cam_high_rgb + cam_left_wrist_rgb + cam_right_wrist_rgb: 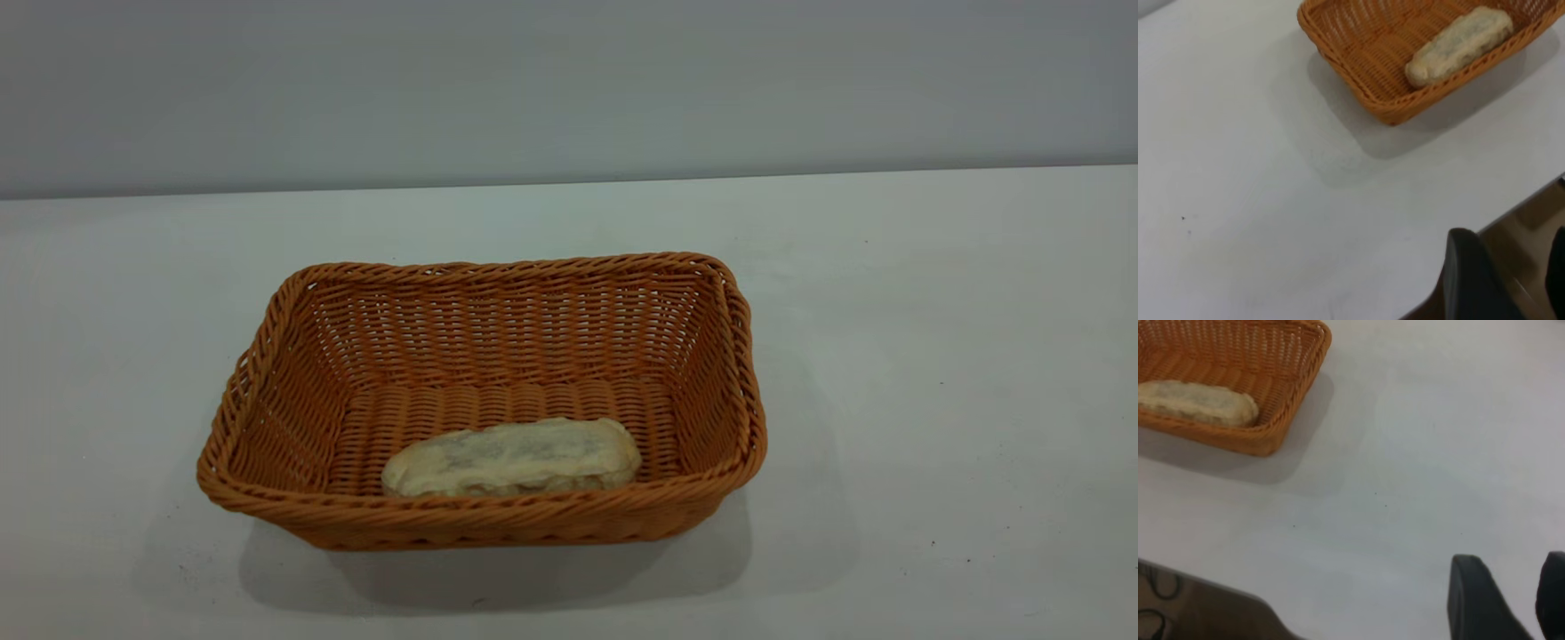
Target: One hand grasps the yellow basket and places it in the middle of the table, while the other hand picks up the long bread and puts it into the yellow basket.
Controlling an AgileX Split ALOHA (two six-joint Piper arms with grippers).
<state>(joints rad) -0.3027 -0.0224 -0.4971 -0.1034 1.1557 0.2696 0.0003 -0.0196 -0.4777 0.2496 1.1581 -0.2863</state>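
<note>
The yellow basket (pixel 498 293) stands on the white table (pixel 933 356), left of the middle in the exterior view. The long bread (pixel 513 458) lies inside it against the near wall, pale floury underside up. Neither arm shows in the exterior view. In the left wrist view the basket (pixel 1358 73) with the bread (pixel 1459 45) lies far off; my left gripper (pixel 1511 273) is open and empty over the table's edge. In the right wrist view the basket (pixel 1288 393) and bread (pixel 1198 402) are far off; my right gripper (pixel 1508 593) is open and empty above bare table.
A grey wall (pixel 569 80) rises behind the table. The table edge (pixel 1511 217) shows in the left wrist view, with brown floor beyond. The right wrist view shows the table edge (pixel 1211 583) and dark cables below it.
</note>
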